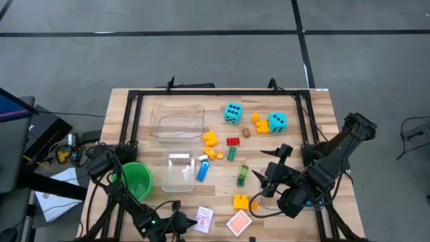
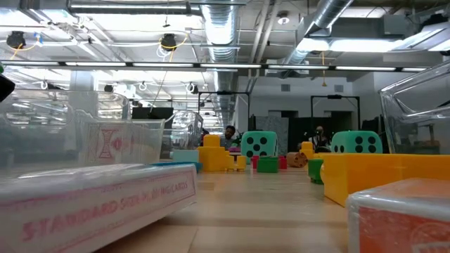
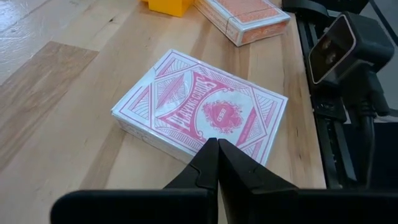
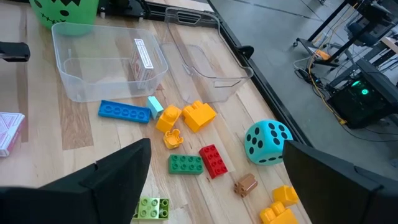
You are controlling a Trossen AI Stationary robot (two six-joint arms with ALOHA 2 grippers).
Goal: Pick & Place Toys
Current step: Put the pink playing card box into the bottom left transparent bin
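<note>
Desk [image 1: 127, 107] is carrying everything, a pale wooden top framed by dark rails. Two clear bins are sitting left of the middle: the larger bin [image 1: 177, 121] nearer the far edge, the smaller bin [image 1: 179, 171] nearer the front with one card deck lying inside. A green cup [image 1: 136, 179] is standing by the left edge.

Two cyan dice are resting toward the far right, one die [image 1: 233, 113] near the middle and the other die [image 1: 277, 122] closer to the right edge. They look like soft, light foam, so a wide grip across flat faces should suit them, though they may squash.

Card decks are lying at the front edge, the pale deck [image 1: 204, 218] just left of the orange deck [image 1: 239, 223]. They seem stiff and slick in wrap; gripping across the short width looks best.

Small plastic bricks are scattering across the middle, among them a blue brick [image 1: 202, 171] touching the smaller bin and a yellow brick [image 1: 240, 201] nearer the front. Hard and light, they should pinch easily by their flat sides.

The left gripper [image 3: 217, 149] is down at the edge of the pale deck with fingers pressed together. The right gripper [image 4: 214, 163] is hovering spread wide by the right edge, holding nothing.
</note>
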